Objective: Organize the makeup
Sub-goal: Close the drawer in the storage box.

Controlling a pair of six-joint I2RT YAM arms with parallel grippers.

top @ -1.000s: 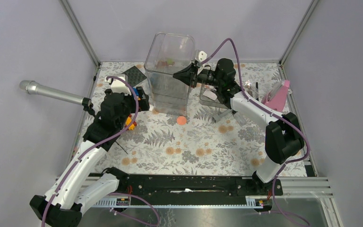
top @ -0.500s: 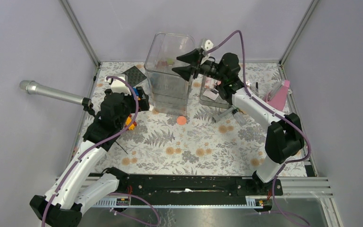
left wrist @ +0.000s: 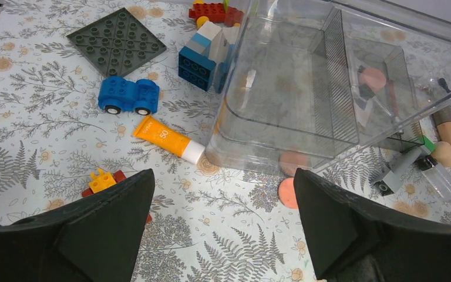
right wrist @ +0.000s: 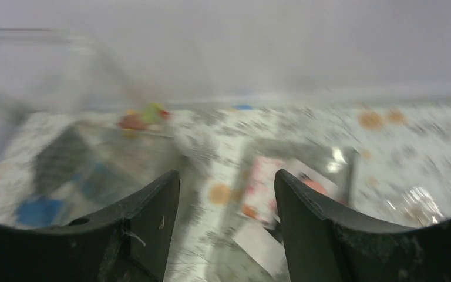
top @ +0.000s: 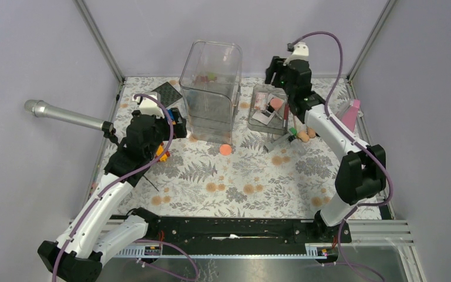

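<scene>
My right gripper (top: 275, 71) hangs open and empty, high above the small clear bin (top: 255, 120). The bin holds a pale palette (top: 263, 116) and a coral disc (top: 276, 103). The right wrist view is blurred; nothing sits between the right gripper (right wrist: 228, 194) fingers. Another coral disc (top: 226, 150) (left wrist: 288, 192) lies on the cloth in front of the tall clear container (top: 211, 88) (left wrist: 329, 88). The grey tube with green cap (top: 283, 139) (left wrist: 402, 170) and brushes (top: 302, 135) lie right of it. My left gripper (top: 179, 124) (left wrist: 223, 200) is wide open over bare cloth.
An orange tube (left wrist: 167, 138), a blue toy car (left wrist: 128, 97), blue blocks (left wrist: 202, 56) and a dark baseplate (left wrist: 117, 41) lie left of the tall container. A silver microphone (top: 64, 114) sticks out at the left. A pink stand (top: 346, 117) is at the right edge.
My right gripper began to open over the tall container, then swung right to above the small bin. The left arm has not moved.
</scene>
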